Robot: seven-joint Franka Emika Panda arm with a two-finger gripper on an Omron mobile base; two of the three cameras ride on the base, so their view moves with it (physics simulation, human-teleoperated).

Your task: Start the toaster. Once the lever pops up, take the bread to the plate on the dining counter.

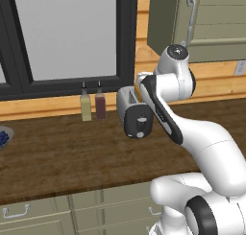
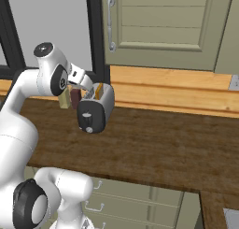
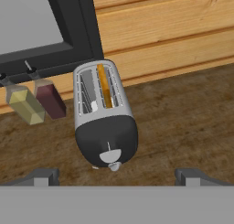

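Dark wood-grain counter runs under a big window, with plank wall behind and pale green drawers below — that is where we are working. Our gripper hangs above and in front of the toaster; in the hand view its two fingertips stand far apart at the bottom corners, so the claw is wide open and holds nothing. In the base views the hand is tucked behind our own wrist, so we can only roughly place it just over the toaster's top.

Directly ahead, the toaster stands on the counter near the wall, its rounded black end face and small knob turned toward us. The bread sits edge-up in the slot on the right in the hand view, only its browned crust showing; the other slot looks empty. We cannot make out the lever clearly — it may be the pale tab low on the face.

Just beside the toaster, toward the window, stand two slim bottles, one yellowish, one dark red.

What worries us: with the fingers this wide and the lever so small, a descent could land on the knob or the body instead, pushing the light toaster back or toward the bottles without starting it. Reaching for the bread early would skip the toasting step.
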